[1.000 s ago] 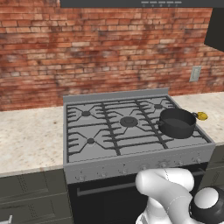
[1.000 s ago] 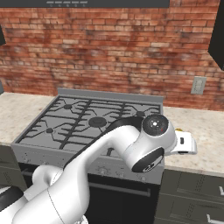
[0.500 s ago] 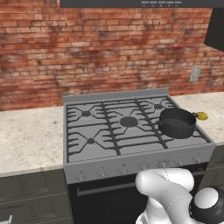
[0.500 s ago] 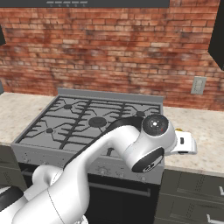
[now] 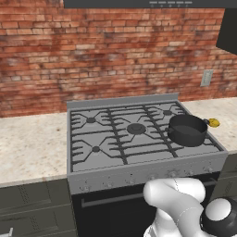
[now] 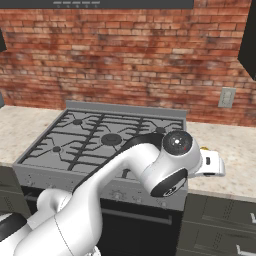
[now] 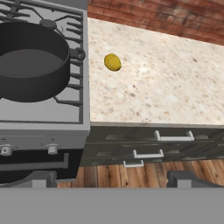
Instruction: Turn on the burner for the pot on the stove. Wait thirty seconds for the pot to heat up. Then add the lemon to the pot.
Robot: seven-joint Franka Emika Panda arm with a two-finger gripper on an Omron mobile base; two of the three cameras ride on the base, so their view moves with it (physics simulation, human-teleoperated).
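Observation:
The dark pot [image 5: 187, 129] stands on the front right burner of the steel stove [image 5: 139, 173]; it looks empty in the hand view, where the pot [image 7: 30, 61] is at the upper left. The yellow lemon [image 7: 113, 62] lies on the speckled counter just right of the stove [image 7: 43, 127], close to the pot's side handle. My gripper [image 7: 111, 179] is open with nothing between its fingertips [image 7: 41, 178]. It hovers out in front of the counter's front edge, right of the pot. The lemon [image 5: 213, 122] also appears beside the pot in the left base view.
Small knobs [image 7: 52, 149] line the stove's front panel below the pot. The counter [image 7: 166, 87] runs right of the stove, with drawers [image 7: 174, 136] beneath it and wood floor below. A brick wall [image 5: 115, 55] backs everything. My white arm [image 6: 150, 165] hides the pot in the right base view.

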